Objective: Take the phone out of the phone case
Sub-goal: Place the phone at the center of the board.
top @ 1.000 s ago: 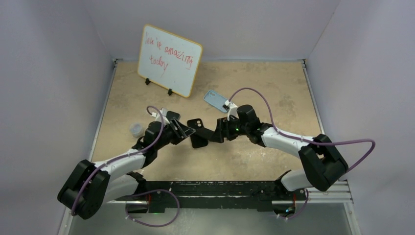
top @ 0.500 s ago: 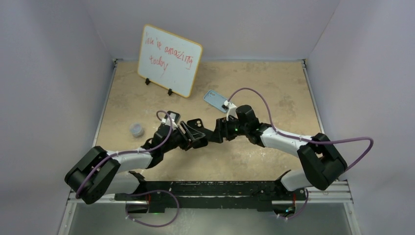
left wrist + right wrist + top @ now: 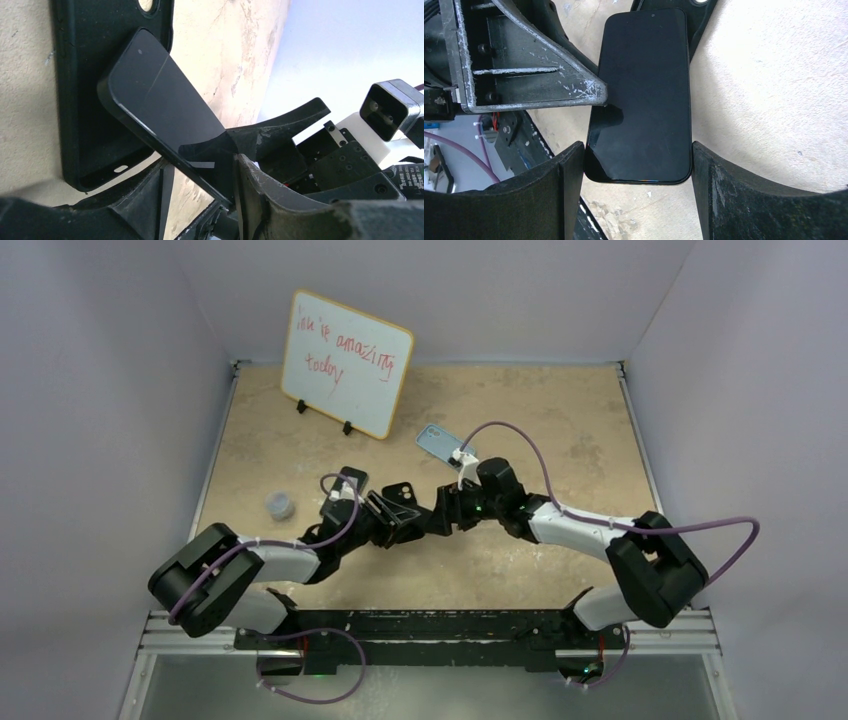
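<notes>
The black phone case lies open side up on the table, its camera hole at the far end; it also shows in the top view. The black phone is tilted up out of the case, its far end still resting in it. My right gripper is shut on the phone's near end, one finger on each long side. My left gripper is open beside the case, straddling the phone's raised edge; one of its fingers touches the phone's left side. In the top view both grippers meet mid-table.
A light-blue phone-shaped object lies just behind the right arm. A whiteboard with red writing stands at the back left. A small clear cap sits left of the left arm.
My left arm has swung right and forward, bringing its open gripper against the phone and case. My right gripper has shifted slightly left, still holding the phone.
</notes>
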Robot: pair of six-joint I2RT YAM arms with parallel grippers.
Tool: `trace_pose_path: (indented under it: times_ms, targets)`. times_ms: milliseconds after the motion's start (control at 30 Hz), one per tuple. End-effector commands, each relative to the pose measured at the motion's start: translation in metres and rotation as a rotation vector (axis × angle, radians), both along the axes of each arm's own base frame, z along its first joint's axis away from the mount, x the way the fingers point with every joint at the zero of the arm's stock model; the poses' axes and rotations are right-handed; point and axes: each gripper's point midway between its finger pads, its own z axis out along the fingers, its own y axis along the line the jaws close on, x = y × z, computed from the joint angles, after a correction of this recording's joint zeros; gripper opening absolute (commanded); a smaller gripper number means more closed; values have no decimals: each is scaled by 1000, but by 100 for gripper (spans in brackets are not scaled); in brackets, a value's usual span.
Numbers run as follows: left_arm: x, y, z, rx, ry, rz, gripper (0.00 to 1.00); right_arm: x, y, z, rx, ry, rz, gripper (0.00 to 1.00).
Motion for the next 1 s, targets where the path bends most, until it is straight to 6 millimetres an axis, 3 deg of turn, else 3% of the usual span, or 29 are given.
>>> trace_pose_path:
  times_ms: [0, 167, 367, 467, 600, 733, 967]
  targets:
    - [16, -6, 26, -84, -53, 66, 45, 2, 10, 5, 16, -35, 5, 0]
    - [19, -11, 30, -97, -61, 65, 31, -4, 18, 4, 14, -42, 23, 0]
    - [19, -4, 32, -131, -74, 100, 1, -8, 24, 8, 12, -57, 27, 2]
    - [20, -4, 39, -118, -117, 93, 0, -7, 24, 14, 22, -70, 15, 15]
    - [28, 2, 44, -34, -178, 81, 0, -6, 19, 24, 19, -103, -1, 41]
    - [42, 29, 47, 59, -222, 82, 0, -5, 13, 28, 5, -131, -16, 57]
    - [65, 88, 57, 320, -316, -7, 0, -1, 3, 24, -49, -157, -35, 70]
